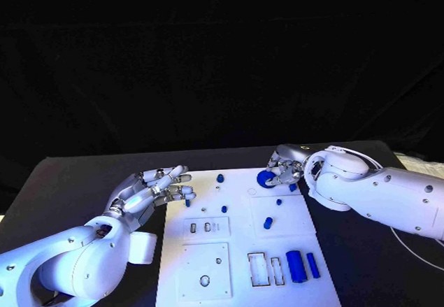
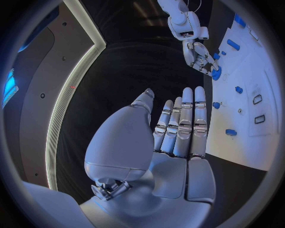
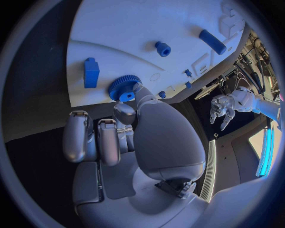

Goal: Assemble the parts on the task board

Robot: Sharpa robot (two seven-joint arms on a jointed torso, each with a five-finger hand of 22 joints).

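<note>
On the white board's (image 1: 179, 282) near edge two blue bars (image 1: 302, 266) lie with their long axes running near to far. Farther up, the left robot hand (image 1: 155, 189) hovers released at the board's left edge. At the far right corner the right robot hand (image 1: 284, 169) pinches a blue gear (image 1: 266, 179), so it is nearer.

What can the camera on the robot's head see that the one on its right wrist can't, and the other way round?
Head view alone: the whole white board from above, with the empty slots and two long blue bars at its near end.

Right wrist view alone: a close look at the right hand, its fingertips touching a blue toothed gear at the board's edge, and the gear's teeth.

Both: the board, that gear, small blue parts, and the left hand, fingers apart and holding nothing.
</note>
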